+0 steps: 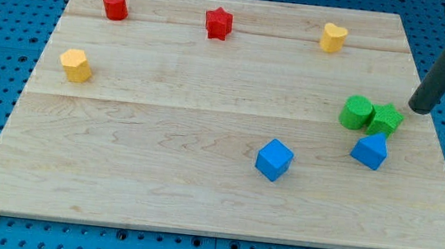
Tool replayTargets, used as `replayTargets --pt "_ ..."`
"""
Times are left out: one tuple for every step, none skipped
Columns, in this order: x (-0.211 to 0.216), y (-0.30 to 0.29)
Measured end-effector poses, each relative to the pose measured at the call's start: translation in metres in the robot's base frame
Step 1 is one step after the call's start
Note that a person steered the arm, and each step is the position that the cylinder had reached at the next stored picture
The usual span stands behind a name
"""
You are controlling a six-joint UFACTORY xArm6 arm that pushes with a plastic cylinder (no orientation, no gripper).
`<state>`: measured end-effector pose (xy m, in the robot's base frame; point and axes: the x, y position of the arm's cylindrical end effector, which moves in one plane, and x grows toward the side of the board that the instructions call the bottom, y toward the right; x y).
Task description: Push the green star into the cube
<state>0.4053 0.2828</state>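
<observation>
The green star lies at the view's right side of the wooden board, touching a green round block on its left. A blue cube sits lower and to the left, well apart from the star. My tip stands just right of and slightly above the green star, a small gap away. The dark rod rises from it toward the view's top right corner.
A blue pointed block lies just below the green star. A red cylinder, a red star and a yellow heart line the top. A yellow hexagonal block sits at the left. The board's right edge is near.
</observation>
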Motion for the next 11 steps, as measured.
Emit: replayTargets --pt "0.0 0.005" --pt "0.0 0.004" --pt "0.0 -0.009" --pt "0.0 -0.025" --pt "0.015 -0.039" --pt "0.046 -0.054" --pt "0.067 -0.089" --pt "0.084 -0.138" --pt "0.09 -0.193" --pt "0.081 -0.213" --pt "0.078 -0.145"
